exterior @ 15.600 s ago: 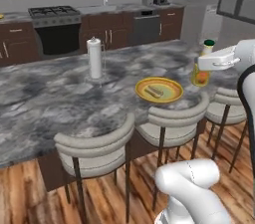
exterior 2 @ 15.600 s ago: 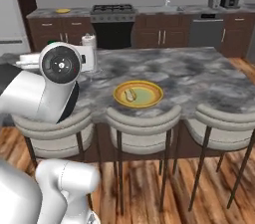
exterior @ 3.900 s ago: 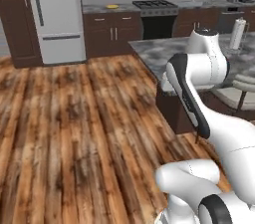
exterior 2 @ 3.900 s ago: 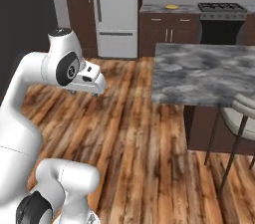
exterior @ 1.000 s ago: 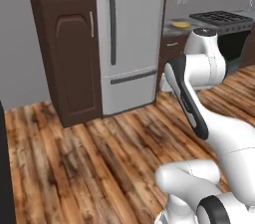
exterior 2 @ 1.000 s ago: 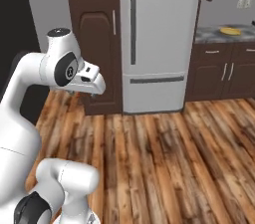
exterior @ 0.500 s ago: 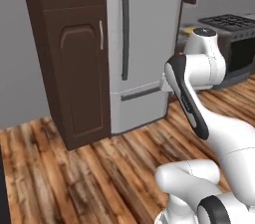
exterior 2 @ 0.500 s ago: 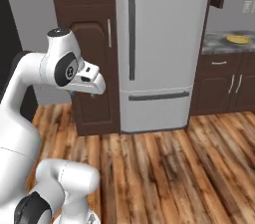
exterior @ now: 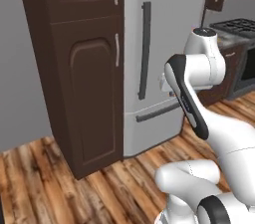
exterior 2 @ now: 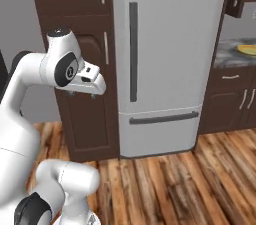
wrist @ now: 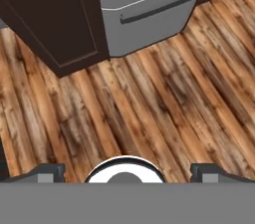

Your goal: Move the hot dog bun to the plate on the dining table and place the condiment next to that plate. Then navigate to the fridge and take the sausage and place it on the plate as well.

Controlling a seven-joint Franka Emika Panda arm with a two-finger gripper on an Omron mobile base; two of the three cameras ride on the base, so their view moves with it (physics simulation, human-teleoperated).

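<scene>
Fridge (exterior 2: 162, 64) now close ahead, doors shut, larger than a second ago: base approach nearly complete. Tool (exterior 2: 82, 91) carried empty, jaws wide, pointing at floor (wrist: 149, 108). Sausage presumably inside fridge, unseen.

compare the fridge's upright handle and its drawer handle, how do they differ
The upright handle runs vertically down the upper door; the drawer handle lies horizontally across the lower drawer front. The upright handle sits near the door's left edge in the right base view, while the drawer handle spans most of the drawer's width. The upright handle looks thicker than the drawer handle. Both are dark grey bars on the pale grey fridge, which is closed.
</scene>
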